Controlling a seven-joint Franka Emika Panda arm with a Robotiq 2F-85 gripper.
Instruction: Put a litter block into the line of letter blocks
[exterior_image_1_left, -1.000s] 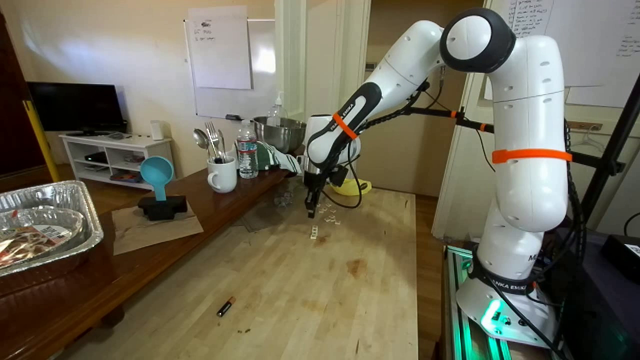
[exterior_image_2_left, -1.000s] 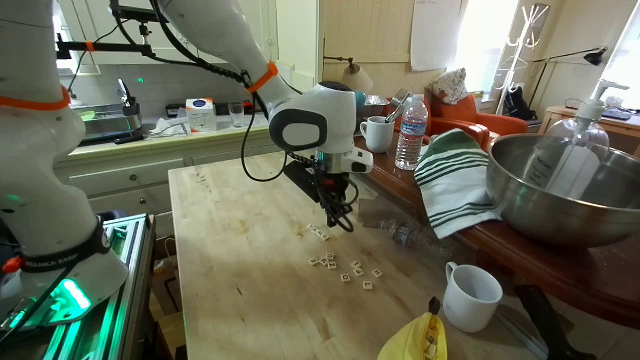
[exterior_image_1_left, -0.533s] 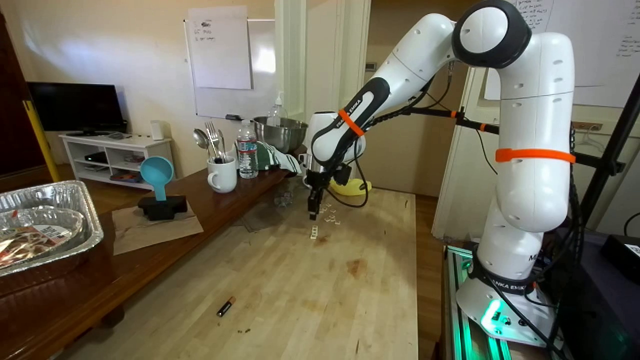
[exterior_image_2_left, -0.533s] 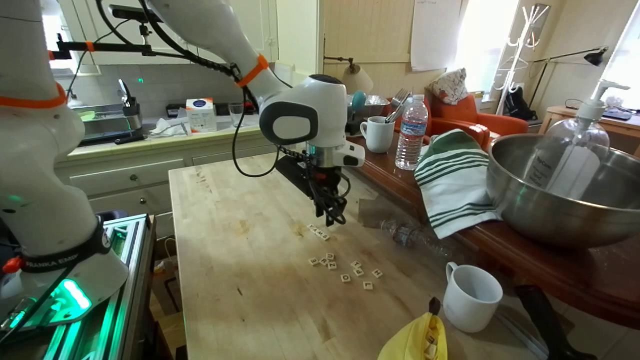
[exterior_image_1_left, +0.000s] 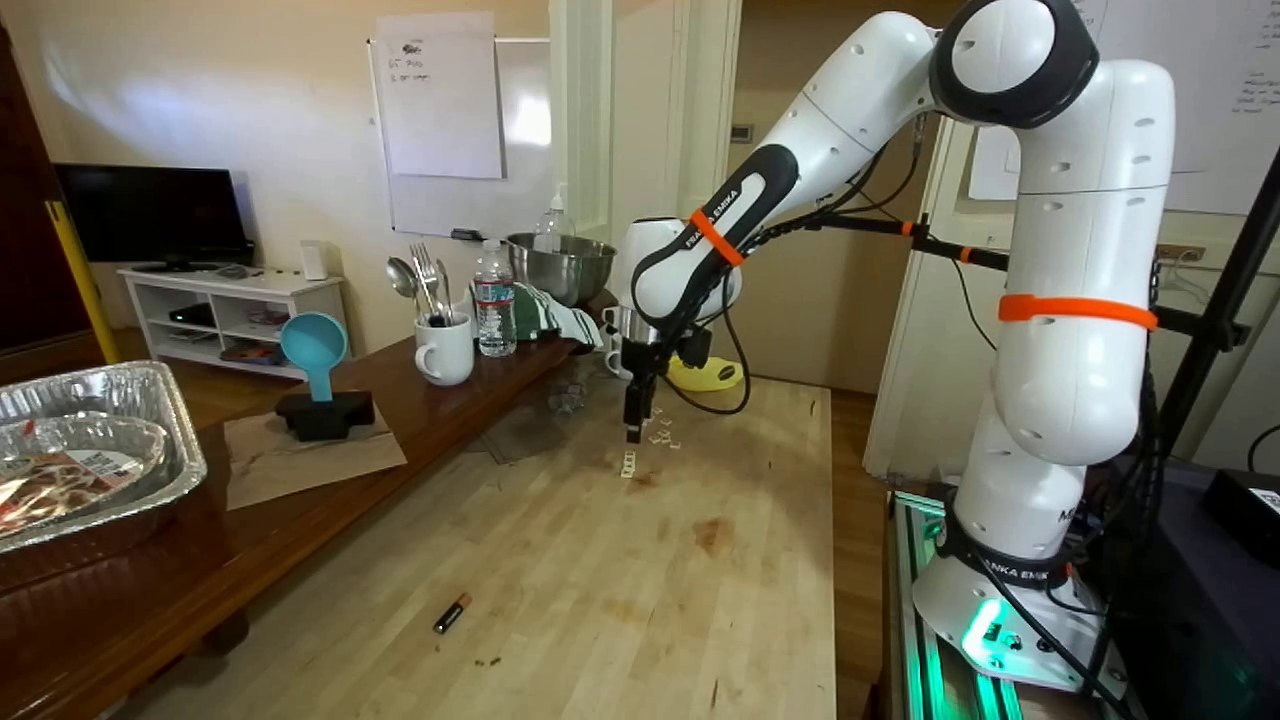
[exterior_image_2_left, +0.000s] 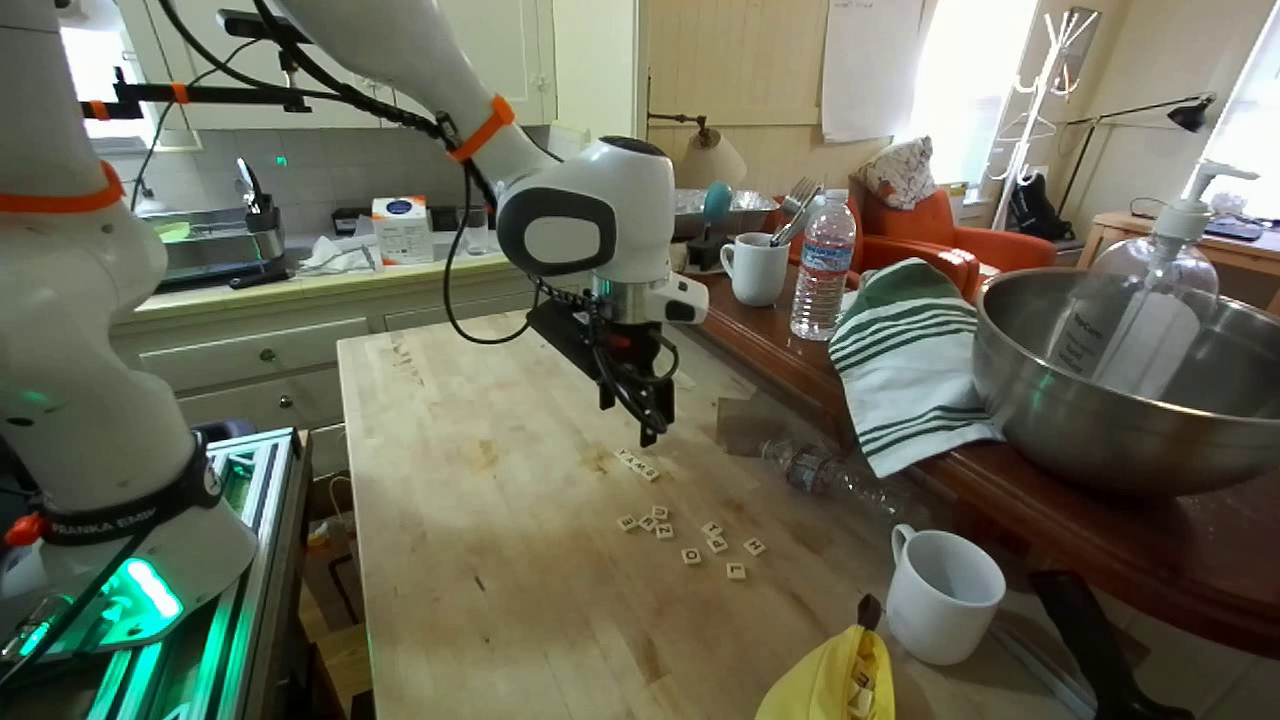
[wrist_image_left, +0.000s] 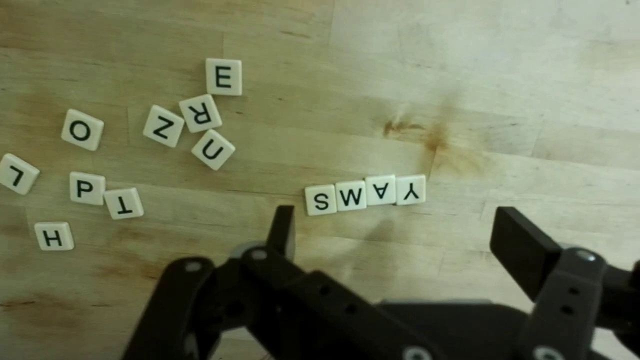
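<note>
The line of letter blocks (wrist_image_left: 366, 195) is four-sided pale tiles set edge to edge on the wooden table, letters upside down in the wrist view; it shows small in both exterior views, as the row (exterior_image_1_left: 628, 464) and the row (exterior_image_2_left: 636, 465). Several loose blocks lie scattered to one side, among them an E block (wrist_image_left: 224, 77), a U block (wrist_image_left: 213, 149) and a T block (wrist_image_left: 124, 203). My gripper (wrist_image_left: 395, 215) hovers above the table close to the row, fingers (wrist_image_left: 282, 230) wide apart and nothing between them. In an exterior view the gripper (exterior_image_2_left: 628, 422) hangs just behind the row.
A yellow pouch (exterior_image_2_left: 830, 680) and a white mug (exterior_image_2_left: 945, 600) stand past the loose blocks. Along one side runs a raised dark wood counter (exterior_image_2_left: 1040, 530) bearing a steel bowl (exterior_image_2_left: 1130, 450) and a water bottle (exterior_image_2_left: 825, 265). A battery (exterior_image_1_left: 452, 612) lies on the table.
The fingers have spread apart. My arm has drawn back toward its base, shifting the gripper right in an exterior view and left in an exterior view. The blocks have not moved.
</note>
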